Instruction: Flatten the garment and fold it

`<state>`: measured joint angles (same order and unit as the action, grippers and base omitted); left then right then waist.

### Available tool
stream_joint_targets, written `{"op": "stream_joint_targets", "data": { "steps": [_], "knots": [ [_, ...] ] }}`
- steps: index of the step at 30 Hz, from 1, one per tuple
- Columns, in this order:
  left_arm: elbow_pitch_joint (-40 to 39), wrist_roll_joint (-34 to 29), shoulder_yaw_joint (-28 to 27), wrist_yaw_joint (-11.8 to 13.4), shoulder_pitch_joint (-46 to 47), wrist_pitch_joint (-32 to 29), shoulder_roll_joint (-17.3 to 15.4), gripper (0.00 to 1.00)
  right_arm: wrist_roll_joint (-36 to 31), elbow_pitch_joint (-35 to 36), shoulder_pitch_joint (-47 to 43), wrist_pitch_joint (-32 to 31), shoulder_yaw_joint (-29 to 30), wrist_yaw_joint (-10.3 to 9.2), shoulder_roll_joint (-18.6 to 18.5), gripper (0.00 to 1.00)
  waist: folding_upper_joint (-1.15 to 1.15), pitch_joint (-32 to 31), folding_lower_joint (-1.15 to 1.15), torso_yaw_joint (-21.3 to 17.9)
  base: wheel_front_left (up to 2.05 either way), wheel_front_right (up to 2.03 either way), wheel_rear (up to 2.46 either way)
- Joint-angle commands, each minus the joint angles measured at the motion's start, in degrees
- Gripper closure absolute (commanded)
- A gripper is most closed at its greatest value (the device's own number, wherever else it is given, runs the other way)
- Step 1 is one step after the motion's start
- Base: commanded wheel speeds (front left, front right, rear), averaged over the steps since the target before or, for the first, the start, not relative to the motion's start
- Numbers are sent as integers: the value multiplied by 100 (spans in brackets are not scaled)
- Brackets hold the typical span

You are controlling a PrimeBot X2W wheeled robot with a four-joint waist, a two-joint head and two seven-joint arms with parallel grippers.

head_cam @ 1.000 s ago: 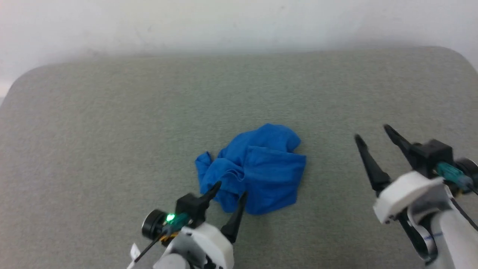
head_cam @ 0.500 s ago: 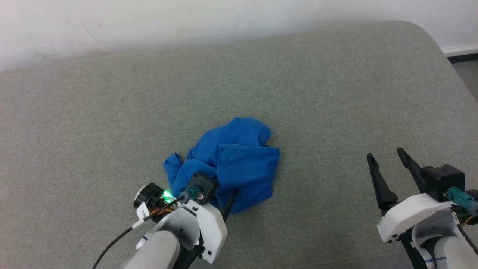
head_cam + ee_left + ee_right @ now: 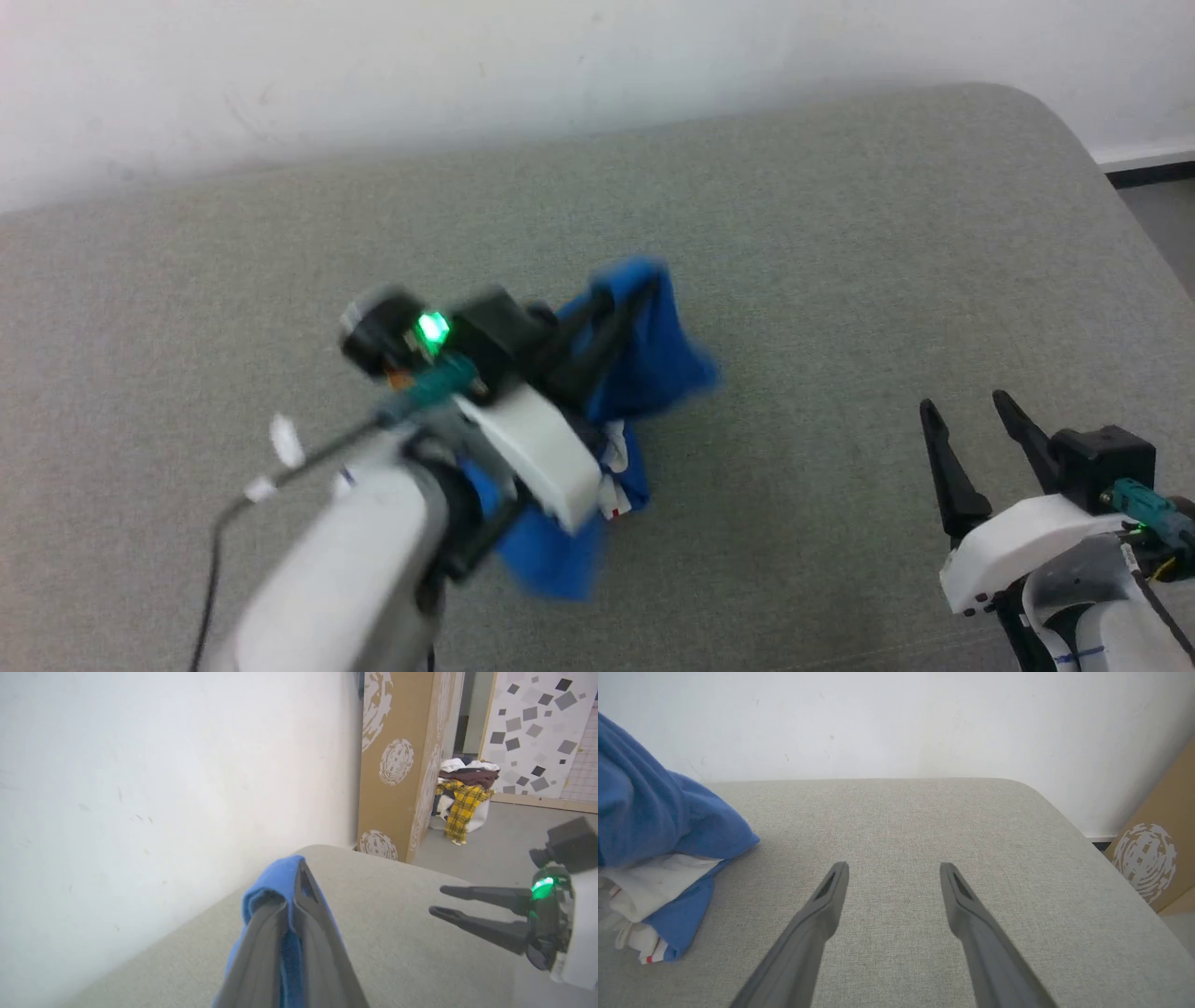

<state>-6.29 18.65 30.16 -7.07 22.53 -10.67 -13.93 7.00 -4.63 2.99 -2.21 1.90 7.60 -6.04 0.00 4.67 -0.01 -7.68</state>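
Crumpled blue garment [image 3: 674, 366] hangs pinched in left claw [image 3: 627, 295]; right claw [image 3: 962, 404] gapes wide.

The head camera looks down from above onto the grey counter [image 3: 840, 233], the white wall [image 3: 560, 65] along the frame's top. The left wrist camera sits close behind the left claw [image 3: 289, 891], facing low across the counter, with the right claw [image 3: 436, 899] at right of frame. The right wrist camera faces the wall low over the counter; all three share the blue garment [image 3: 663, 355].
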Motion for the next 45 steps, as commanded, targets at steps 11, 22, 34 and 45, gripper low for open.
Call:
{"op": "stream_joint_targets", "data": {
  "steps": [11, 22, 34, 45],
  "knots": [
    [430, 112, -1625, 361, 1119, 377, -725, 100, -49, -341, 126, 303, 60, -11, 244, 0, 0, 297, 1, -73, 0, 0, 0],
    [2605, -223, -2452, 1099, 834, 1240, -1335, 0, -91, -614, 403, 436, -188, -11, 299, 0, 0, 687, 1, 62, 0, 0, 0],
    [2691, -284, -1997, 965, 710, 2225, -779, 0, -50, -612, 412, 465, -592, -11, 139, 0, 0, 259, 1, 486, 0, 0, 0],
    [1658, -228, -1605, 1192, -997, 2445, -253, 0, 386, -49, 579, -246, -2017, -11, -912, 0, 0, 99, 1, 1141, 0, 0, 0]
  ]
}}
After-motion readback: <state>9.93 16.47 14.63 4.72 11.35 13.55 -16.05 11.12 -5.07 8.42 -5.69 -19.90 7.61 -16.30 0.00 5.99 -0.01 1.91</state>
